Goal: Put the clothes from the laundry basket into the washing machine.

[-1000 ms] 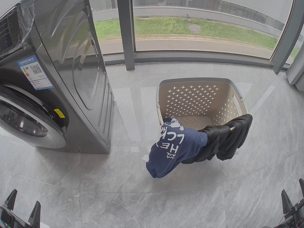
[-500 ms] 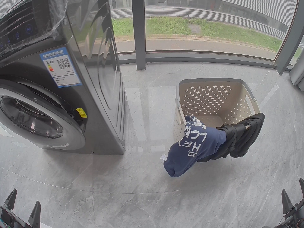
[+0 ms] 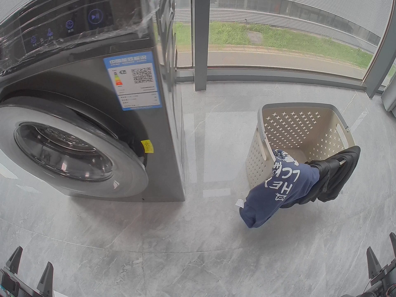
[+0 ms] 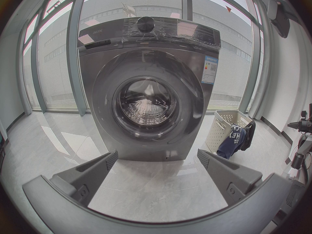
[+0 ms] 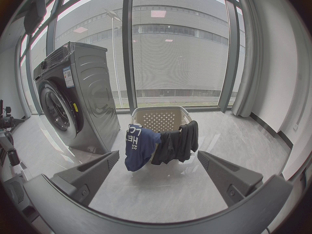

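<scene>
Washing machine (image 3: 82, 104): dark grey front-loader on the robot's left side, standing on the floor (image 3: 198, 248) – plastic film over the top control panel, a label stuck on the front, upper right of the round door (image 3: 62, 153).
Door: steel drum shows through it in the left wrist view; latched or not, cannot tell.
Laundry basket (image 3: 303, 105): beige, star-shaped holes in the walls, grey rim; upright on the floor to the right of the machine, with a strip of bare tile between the two.
Blue shirt (image 3: 284, 190): white lettering, draped over the basket's near rim, most of it hanging outside toward the floor; a small white tag shows at its low edge.
Black garment (image 3: 336, 172): slung over the same rim at the near right corner, touching the blue shirt.
Left gripper (image 4: 156, 154): fingers spread wide, nothing between them – low at the near left, facing the machine's front.
Right gripper (image 5: 156, 154): fingers equally wide apart, empty; low at the near right, facing the basket, well apart from the clothes.
Window (image 3: 288, 29): full-height glass behind machine and basket; grass and a grey building outside.
</scene>
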Motion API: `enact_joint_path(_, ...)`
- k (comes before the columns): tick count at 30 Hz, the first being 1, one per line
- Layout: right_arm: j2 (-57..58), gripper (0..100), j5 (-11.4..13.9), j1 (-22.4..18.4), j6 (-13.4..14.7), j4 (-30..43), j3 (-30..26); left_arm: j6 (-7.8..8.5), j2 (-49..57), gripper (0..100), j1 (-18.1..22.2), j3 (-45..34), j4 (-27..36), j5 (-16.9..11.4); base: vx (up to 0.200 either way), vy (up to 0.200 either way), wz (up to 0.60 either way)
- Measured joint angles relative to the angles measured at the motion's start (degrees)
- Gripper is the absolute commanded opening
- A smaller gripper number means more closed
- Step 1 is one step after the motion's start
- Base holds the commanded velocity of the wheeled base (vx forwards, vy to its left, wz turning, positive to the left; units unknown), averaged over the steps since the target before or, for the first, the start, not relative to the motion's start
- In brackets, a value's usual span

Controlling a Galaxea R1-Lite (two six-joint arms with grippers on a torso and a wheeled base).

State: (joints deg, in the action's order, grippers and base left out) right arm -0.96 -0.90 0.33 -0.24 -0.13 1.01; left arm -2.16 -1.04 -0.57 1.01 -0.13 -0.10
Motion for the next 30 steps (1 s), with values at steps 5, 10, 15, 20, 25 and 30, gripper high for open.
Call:
enact_joint_path(5,0.0,100,0.09,0.07,0.0,0.02,0.0,0.05,0.0,100,0.05,0.0,-0.05,0.0,0.0,0.2,0.0)
enact_joint_path(10,0.0,100,0.11,0.05,0.0,-0.02,0.0,0.0,0.0,100,0.05,0.0,0.0,0.0,0.0,0.2,0.0)
enact_joint_path(15,0.0,100,0.11,0.0,0.0,-0.02,0.0,0.0,0.0,100,0.0,0.0,-0.02,0.02,0.0,0.2,0.0)
enact_joint_path(20,0.0,100,0.11,0.02,0.0,0.02,0.0,0.0,0.0,100,0.05,0.0,-0.05,0.0,0.0,0.2,0.0)
enact_joint_path(25,0.0,100,0.12,0.07,0.02,-0.02,0.0,-0.02,0.02,100,0.05,0.0,-0.02,0.02,0.0,0.2,0.0)
enact_joint_path(30,0.0,100,0.12,0.07,0.0,-0.02,0.0,-0.02,0.0,100,0.02,0.0,0.0,0.0,0.0,0.12,0.0)
